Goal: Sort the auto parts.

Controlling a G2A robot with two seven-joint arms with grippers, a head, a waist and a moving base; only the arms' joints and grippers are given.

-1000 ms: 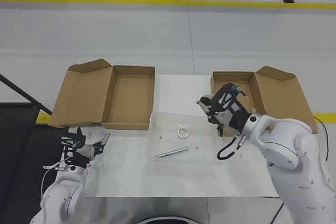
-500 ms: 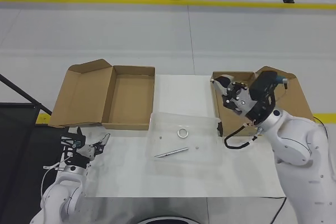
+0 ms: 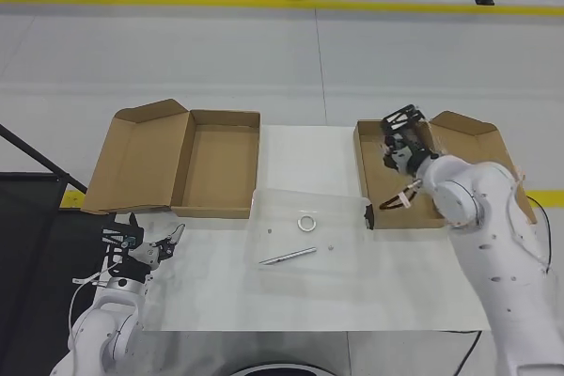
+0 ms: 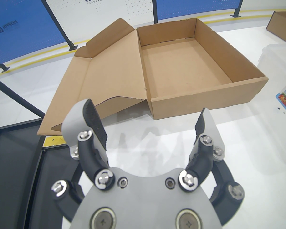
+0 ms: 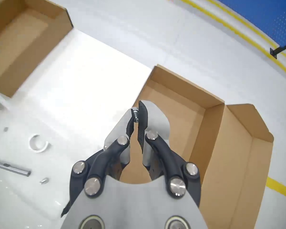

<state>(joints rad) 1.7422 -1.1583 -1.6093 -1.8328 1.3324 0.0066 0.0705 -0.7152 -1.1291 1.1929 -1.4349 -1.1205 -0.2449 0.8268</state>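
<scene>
Right gripper (image 5: 136,113), nearly closed, pinches a small screw (image 5: 135,116) over the right cardboard box (image 5: 193,96) so I can drop it in.

Matt cardboard box (image 3: 216,164), clear plastic tray (image 3: 350,227), shiny metal rod (image 3: 288,255)

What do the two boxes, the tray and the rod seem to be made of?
Left box and right box: brown cardboard, matte, likely corrugated; folded flaps, one torn edge.
Tray: clear plastic, probably; the white table shows through.
Rod: metal, perhaps steel; grey with bright sheen.
</scene>
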